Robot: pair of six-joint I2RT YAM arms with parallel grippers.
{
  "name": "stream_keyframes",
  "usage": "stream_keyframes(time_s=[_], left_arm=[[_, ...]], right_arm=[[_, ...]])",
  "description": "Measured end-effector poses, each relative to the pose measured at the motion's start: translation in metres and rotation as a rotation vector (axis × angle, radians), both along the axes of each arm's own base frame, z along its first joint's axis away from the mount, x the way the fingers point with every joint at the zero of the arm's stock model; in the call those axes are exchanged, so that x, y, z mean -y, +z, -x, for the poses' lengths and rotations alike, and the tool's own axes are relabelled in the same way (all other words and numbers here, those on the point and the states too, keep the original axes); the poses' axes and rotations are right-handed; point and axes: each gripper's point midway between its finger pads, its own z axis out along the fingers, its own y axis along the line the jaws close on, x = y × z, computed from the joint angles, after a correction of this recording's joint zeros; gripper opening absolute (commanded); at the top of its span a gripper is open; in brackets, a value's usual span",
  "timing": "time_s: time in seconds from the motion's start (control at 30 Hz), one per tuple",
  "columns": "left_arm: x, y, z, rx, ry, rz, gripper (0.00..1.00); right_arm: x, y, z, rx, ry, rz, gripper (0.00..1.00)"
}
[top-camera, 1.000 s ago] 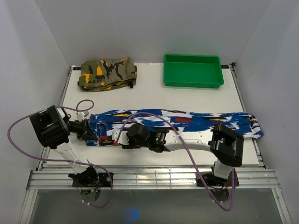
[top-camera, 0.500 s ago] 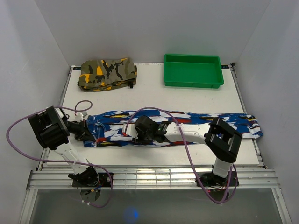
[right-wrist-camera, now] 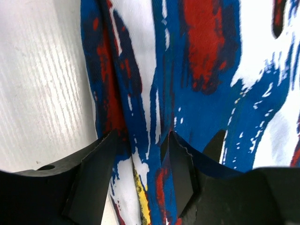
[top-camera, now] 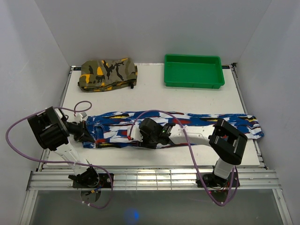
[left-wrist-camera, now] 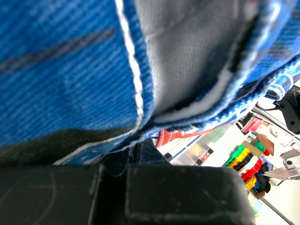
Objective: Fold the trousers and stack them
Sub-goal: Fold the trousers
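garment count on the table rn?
2: the blue-print trousers are spread lengthwise across the near part of the table, and the folded camo garment is at the far-left corner. Anything lying under either one would be hidden.

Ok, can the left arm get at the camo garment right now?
Probably not yet: left gripper looks shut on the trousers; once it lets go, nothing stands between it and the camo garment.

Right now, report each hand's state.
Left hand: closed on the trousers.
Right hand: open, fingers astride a fold of them.
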Motion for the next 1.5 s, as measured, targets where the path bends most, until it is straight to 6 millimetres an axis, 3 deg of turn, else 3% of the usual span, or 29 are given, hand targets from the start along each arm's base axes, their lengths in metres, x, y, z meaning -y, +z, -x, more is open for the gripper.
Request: stream_keyframes(time_s=[0.23,0.37,0.63,0.83,1.07,1.2,1.33,1.5], left_arm=[[-0.004,0.000,0.000,-0.008,-0.009,-0.016,0.00],[-0.006,0.000,0.000,-0.009,-0.008,-0.020,0.00],[-0.006,0.000,0.000,-0.007,-0.008,-0.020,0.00],[-0.007,0.000,0.000,-0.007,-0.006,-0.018,0.00],[-0.007,0.000,0.001,-0.008,-0.004,-0.018,0.00],[-0.008,0.000,0.001,-0.008,-0.004,-0.018,0.00],[-0.008,0.000,0.001,-0.010,-0.003,-0.018,0.00],[-0.010,0.000,0.001,-0.012,0.006,-0.015,0.00]], right_arm=[[0.014,-0.014,0.003,0.007,0.001,0.040,0.42],[0.015,-0.014,-0.006,0.064,-0.019,0.038,0.32],[0.020,-0.011,-0.013,0.100,-0.054,0.047,0.20],[0.023,0.006,-0.016,0.123,-0.072,0.024,0.24],[0.027,0.005,-0.019,0.115,-0.079,0.034,0.27],[0.023,-0.003,-0.021,0.102,-0.077,0.048,0.23],[0.021,-0.008,-0.020,0.088,-0.073,0.060,0.08],[0.021,-0.007,-0.019,0.081,-0.078,0.056,0.08]])
